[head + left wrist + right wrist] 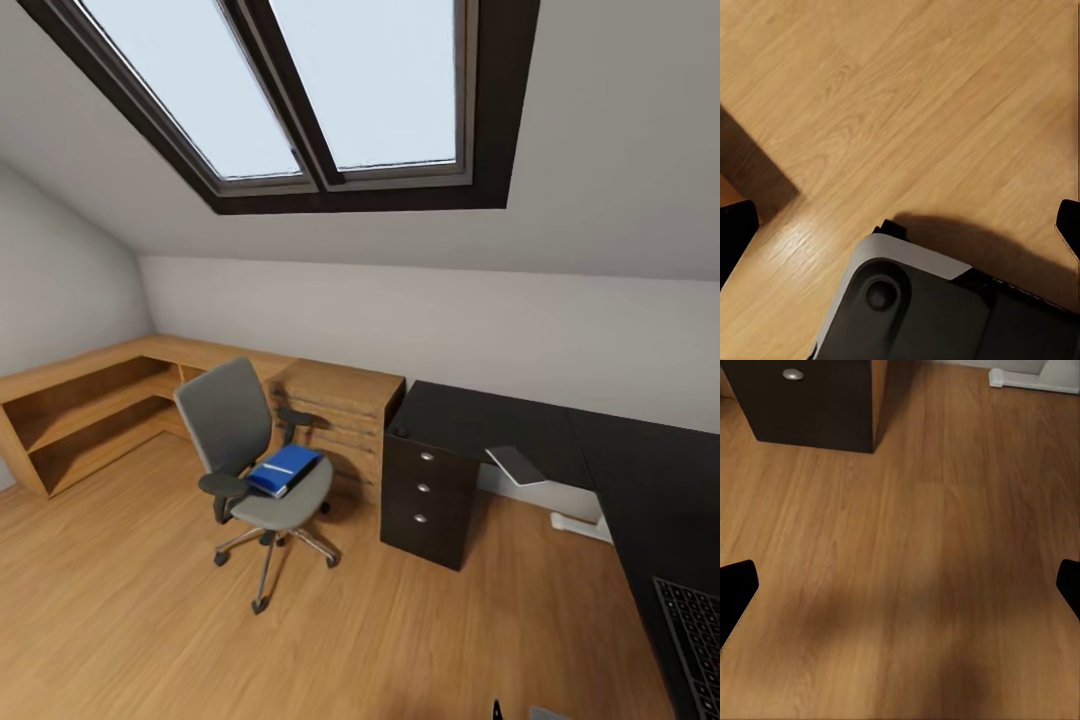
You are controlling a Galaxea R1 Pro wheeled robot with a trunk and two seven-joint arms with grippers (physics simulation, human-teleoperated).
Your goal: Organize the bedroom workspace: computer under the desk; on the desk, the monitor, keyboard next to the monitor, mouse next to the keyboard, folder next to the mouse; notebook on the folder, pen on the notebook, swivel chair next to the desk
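The swivel chair (250,450), grey with black armrests, stands on the wood floor left of centre, apart from the desk. The blue folder (284,469) lies on its seat. The black L-shaped desk (500,415) runs along the right side. The dark keyboard (697,640) lies on the desk at the view's lower right edge. My left gripper (900,229) is open above bare floor, its black fingertips (735,232) at the picture's edges. My right gripper (900,589) is open too, over the floor near the drawer unit. Monitor, computer, mouse and notebook can't be clearly made out; a pale pen-like thing lies on the folder.
A black drawer unit (425,490) (802,397) stands under the desk's left end. A low oak shelving unit (110,400) lines the left wall up to the desk. A white desk foot (580,522) (1035,375) rests on the floor. My own grey-black base (922,307) is below the left gripper.
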